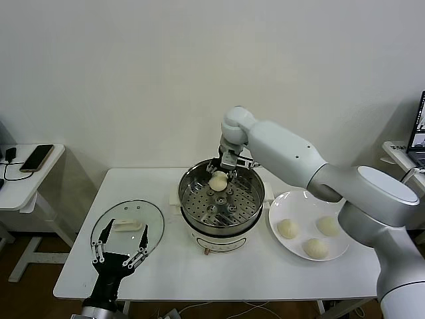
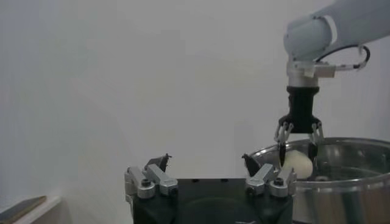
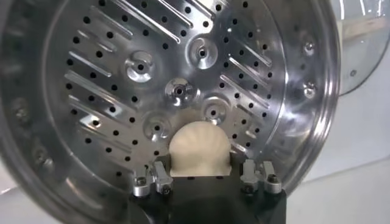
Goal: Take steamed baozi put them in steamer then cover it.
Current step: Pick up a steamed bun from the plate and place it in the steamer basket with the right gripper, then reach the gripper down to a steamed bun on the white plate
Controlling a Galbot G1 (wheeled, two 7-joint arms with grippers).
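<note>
The steel steamer [image 1: 188, 199] stands mid-table on its white base, its perforated tray [image 3: 122, 91] bare except for one baozi [image 1: 218, 181] at the far side. My right gripper [image 1: 220, 177] reaches down into the pot with that baozi [image 3: 200, 146] between its fingers [image 3: 159, 178]. The fingers stand slightly off its flattened sides, so the gripper is open. The left wrist view shows the same gripper [image 2: 298, 155] straddling the bun [image 2: 298, 164]. Three more baozi [image 1: 287, 228] lie on the white plate [image 1: 292, 203]. My left gripper [image 1: 126, 229] waits open and empty near the glass lid [image 1: 147, 216].
The glass lid lies flat at the table's left front, white handle [image 1: 126, 226] up. The plate sits right of the steamer. A side table at far left carries a phone [image 1: 36, 157]. A laptop edge [image 1: 418, 133] shows at far right.
</note>
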